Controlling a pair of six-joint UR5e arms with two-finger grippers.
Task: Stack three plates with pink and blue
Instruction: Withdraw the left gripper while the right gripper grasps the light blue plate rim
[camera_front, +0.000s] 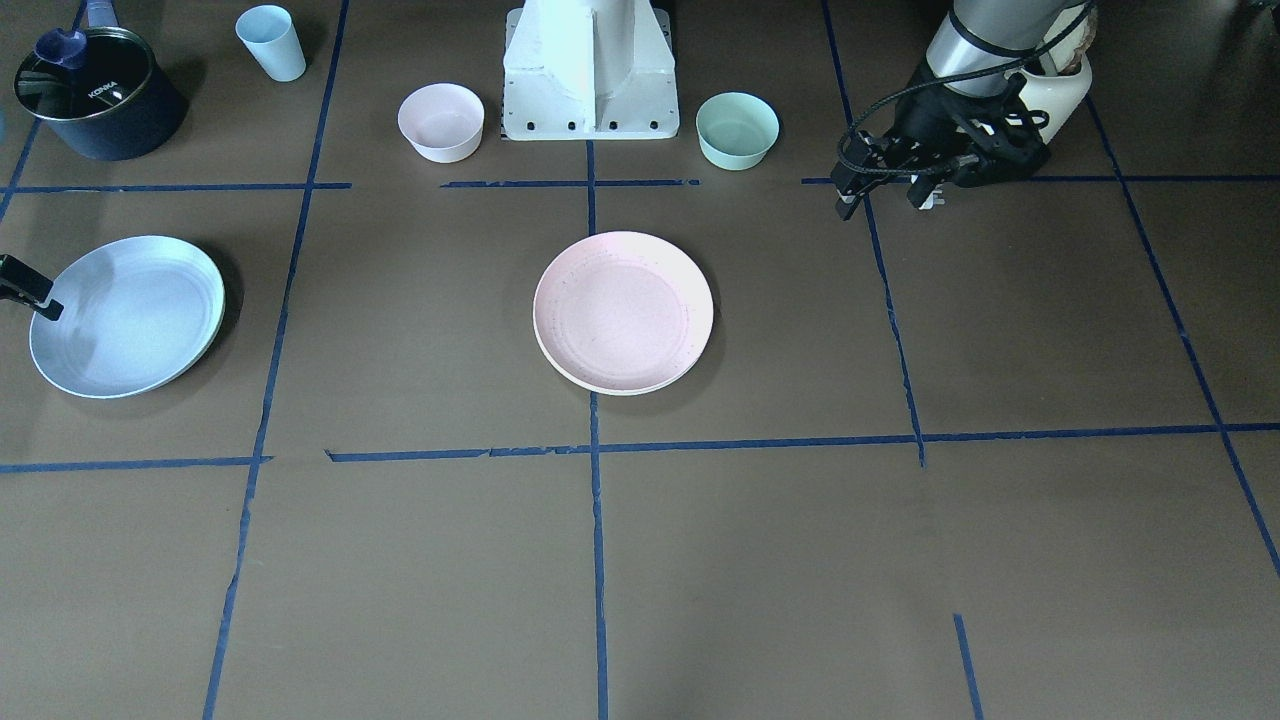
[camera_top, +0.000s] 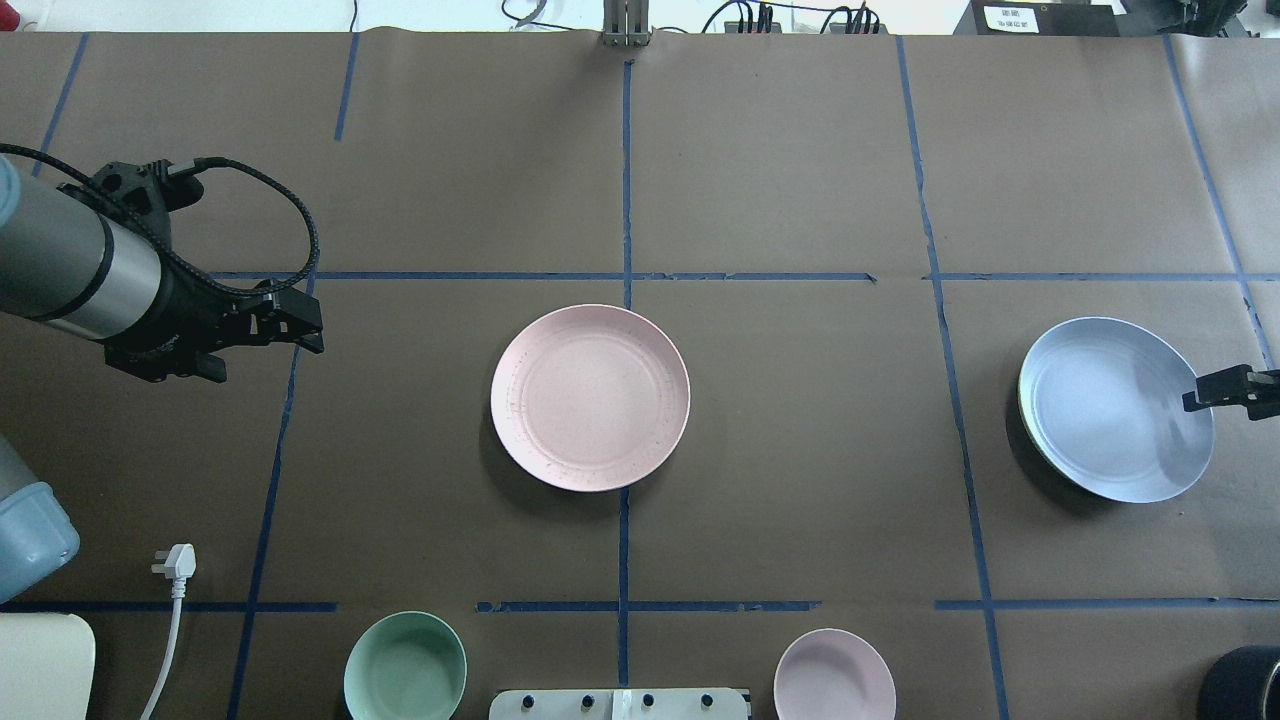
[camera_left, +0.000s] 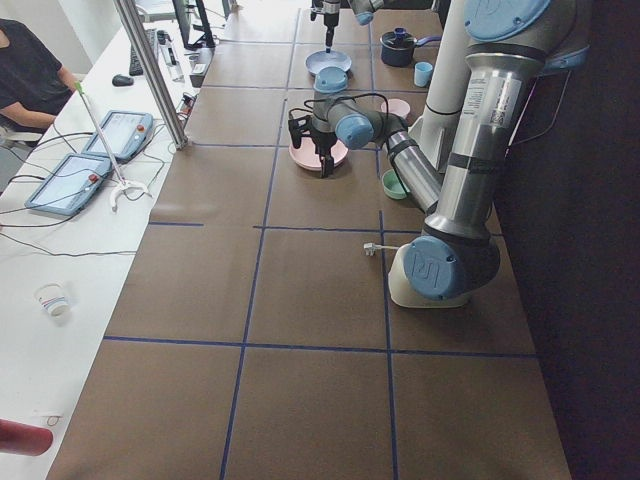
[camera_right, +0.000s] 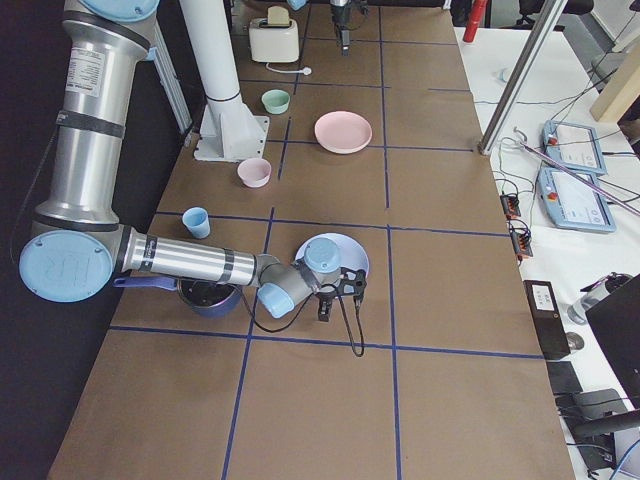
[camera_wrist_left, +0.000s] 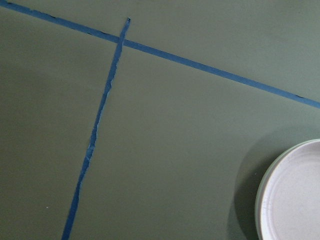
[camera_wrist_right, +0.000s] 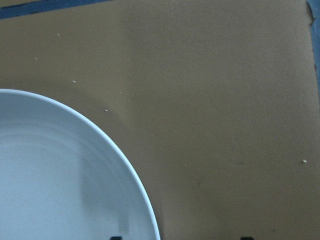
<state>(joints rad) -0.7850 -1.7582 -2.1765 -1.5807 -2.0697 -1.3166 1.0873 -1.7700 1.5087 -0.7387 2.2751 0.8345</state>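
The pale pink plate (camera_front: 623, 312) lies flat at the table's middle, also in the overhead view (camera_top: 590, 397). The pale blue plate (camera_front: 127, 315) lies on the robot's right side (camera_top: 1115, 408). A thin cream rim (camera_top: 1022, 405) peeks out under the blue plate's edge, so the cream plate seems to lie beneath it. My right gripper (camera_top: 1225, 390) is open at the blue plate's outer rim. In the right wrist view the rim (camera_wrist_right: 135, 175) runs between the two fingertips. My left gripper (camera_top: 305, 328) is open and empty, hovering well left of the pink plate.
A small pink bowl (camera_front: 441, 122) and a mint-green bowl (camera_front: 737, 130) flank the robot base (camera_front: 590, 70). A dark pot (camera_front: 95, 95) and a blue cup (camera_front: 272, 42) stand near the robot's right. A white plug (camera_top: 175, 562) lies at its left.
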